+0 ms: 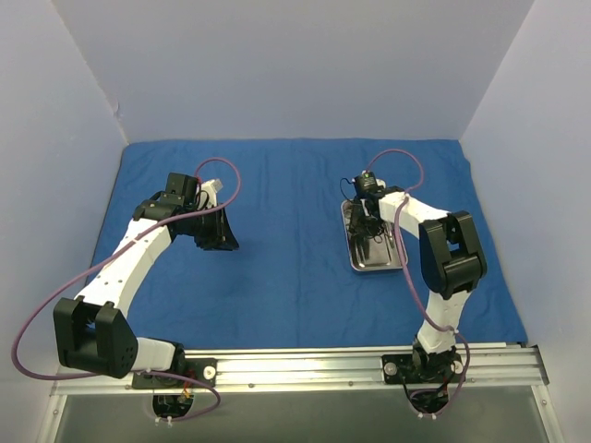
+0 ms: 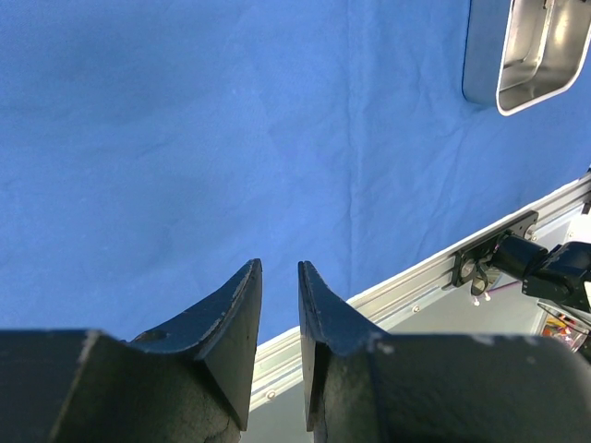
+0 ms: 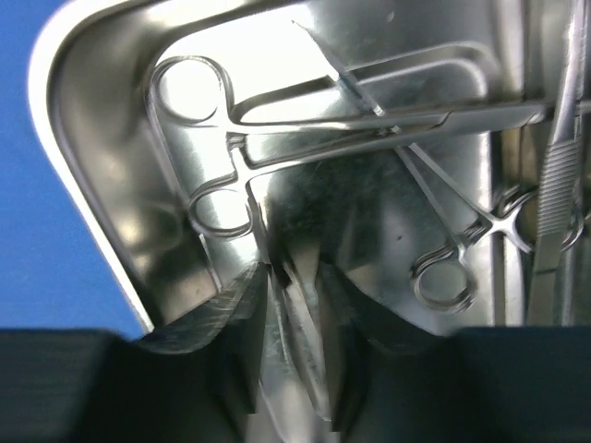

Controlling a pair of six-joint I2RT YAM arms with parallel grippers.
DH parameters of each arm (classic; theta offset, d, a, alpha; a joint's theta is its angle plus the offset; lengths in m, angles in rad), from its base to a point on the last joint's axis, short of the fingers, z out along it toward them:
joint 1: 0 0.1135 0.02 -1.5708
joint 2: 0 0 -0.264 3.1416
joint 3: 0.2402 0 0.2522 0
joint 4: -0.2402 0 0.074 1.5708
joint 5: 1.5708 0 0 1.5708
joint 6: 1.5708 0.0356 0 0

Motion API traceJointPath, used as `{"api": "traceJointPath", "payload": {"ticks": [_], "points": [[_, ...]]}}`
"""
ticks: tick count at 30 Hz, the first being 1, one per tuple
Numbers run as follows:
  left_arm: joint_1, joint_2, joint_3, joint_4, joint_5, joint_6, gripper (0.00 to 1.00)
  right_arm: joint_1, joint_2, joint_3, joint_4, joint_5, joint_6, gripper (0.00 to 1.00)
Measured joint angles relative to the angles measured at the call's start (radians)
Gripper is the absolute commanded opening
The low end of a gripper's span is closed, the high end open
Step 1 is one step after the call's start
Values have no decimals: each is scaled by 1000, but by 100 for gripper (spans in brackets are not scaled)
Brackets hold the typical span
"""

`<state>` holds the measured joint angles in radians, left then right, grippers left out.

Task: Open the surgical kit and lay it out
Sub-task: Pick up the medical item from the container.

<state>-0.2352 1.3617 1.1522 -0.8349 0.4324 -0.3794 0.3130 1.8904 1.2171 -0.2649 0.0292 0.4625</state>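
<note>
The deep-blue drape point(image 1: 277, 277) lies spread flat over the table; it also shows in the left wrist view point(image 2: 185, 138). The shiny steel tray point(image 1: 355, 263) stands on it at centre right, and its corner shows in the left wrist view point(image 2: 531, 88). My right gripper point(image 1: 369, 226) reaches down into the tray point(image 3: 55, 166). Its jaws point(image 3: 294, 272) are open over a thin silver instrument point(image 3: 305, 341). A ring-handled clamp point(image 3: 222, 120), a second one point(image 3: 443, 277) and a ridged tweezer point(image 3: 554, 185) lie in the tray. My left gripper point(image 1: 220, 238) hovers above bare drape, empty, with a narrow gap between its jaws point(image 2: 280, 268).
An aluminium rail point(image 1: 305, 365) runs along the near table edge and carries both arm bases; it also shows in the left wrist view point(image 2: 416, 286). Pale walls close in the table at the back and on both sides.
</note>
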Motion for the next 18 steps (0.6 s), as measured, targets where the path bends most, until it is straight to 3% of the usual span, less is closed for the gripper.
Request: {"api": "traceJointPath", "payload": {"ticks": [9,18], "points": [[0,6,0,0,13,5,31,-65,-29,-33,27,-55,-22,0],[0,72,45,2,56,31,33,-65,-122,65,-102,-74,-74,0]]}}
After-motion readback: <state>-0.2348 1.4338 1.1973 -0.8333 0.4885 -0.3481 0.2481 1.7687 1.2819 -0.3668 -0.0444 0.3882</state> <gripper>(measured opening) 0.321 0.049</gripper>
